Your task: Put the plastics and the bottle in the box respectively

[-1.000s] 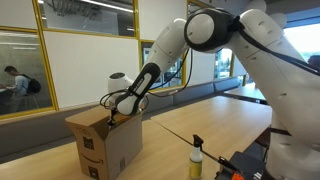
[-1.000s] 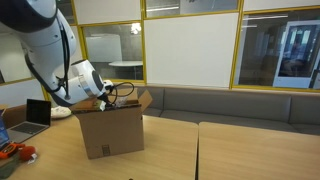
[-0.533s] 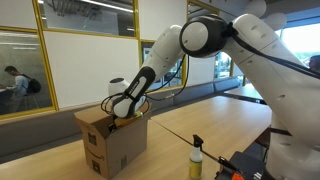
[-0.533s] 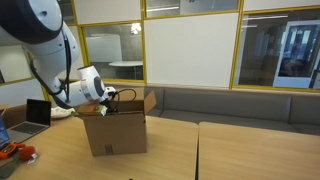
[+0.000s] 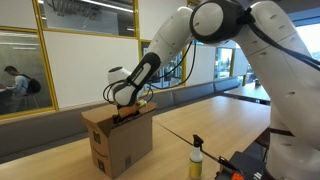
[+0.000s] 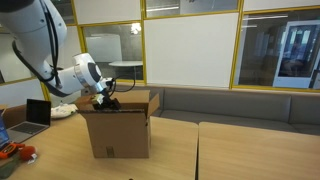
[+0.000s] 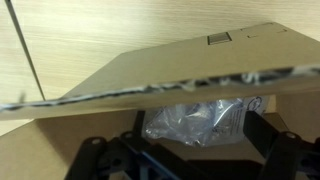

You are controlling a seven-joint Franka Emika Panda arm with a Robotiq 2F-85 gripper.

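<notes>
- The claw (image 5: 127, 110) is open over a crumpled wad of clear plastic (image 7: 200, 118). In the wrist view the wad sits right between the dark fingers, so I read it as just let go.
- The claw hangs just above the open top of the cardboard box (image 5: 122, 148), which stands near one end of the bench (image 5: 230, 120), close to that corner.
- The arm (image 5: 165, 45) comes in from above at a slant, I'd guess so the claw can get past the raised flap (image 7: 150, 75) and let go straight over the opening.
- The bottle (image 5: 196, 158) stands upright on the bench, well apart from the box and nearer the bench edge closest to that camera. Nothing is touching it, so that half of the job looks undone.
- Hard to see: the flap cuts across the wrist view and hides most of the inside of the box, so I can't tell if anything's already in there.
- The fingertips are dark and blurry, and they are spread wide, not pinching the plastic.
- In both exterior views the claw is small and partly behind the box rim, and the plastic doesn't really show there.
</notes>
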